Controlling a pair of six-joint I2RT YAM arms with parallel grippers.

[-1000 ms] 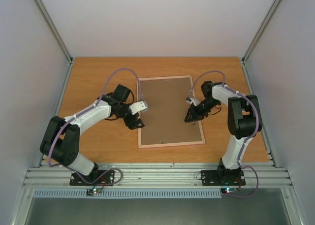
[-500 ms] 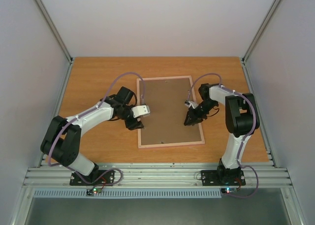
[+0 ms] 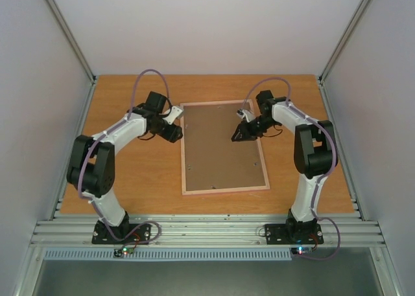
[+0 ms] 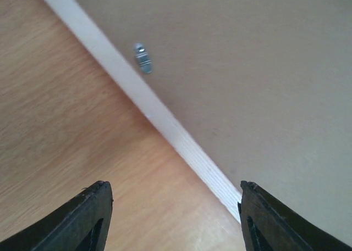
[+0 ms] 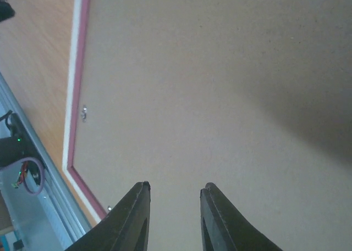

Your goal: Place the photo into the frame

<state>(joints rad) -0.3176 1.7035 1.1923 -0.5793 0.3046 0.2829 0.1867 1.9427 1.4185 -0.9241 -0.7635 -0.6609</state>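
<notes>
Frame: the frame (image 3: 224,190) lies face down and flat in the middle of the wooden table (image 3: 130,179), with its long sides running away from the arm bases.
Backing board: the plain brown backing board (image 3: 220,147) fills the frame's back, inside the narrow pale pink rim.
Clip: a small metal clip (image 4: 143,59) sits on the board, just inside the left rim.
Left gripper: the left gripper (image 3: 175,133) is at the far part of the frame's left edge. Its fingers (image 4: 93,218) stand wide apart with nothing between them, one over bare table and the other over the board.
Right gripper: the right gripper (image 3: 236,138) points down over the far right part of the board. Its fingers (image 5: 135,218) are a narrow gap apart and hold nothing. The tips are above the board, not touching it.
</notes>
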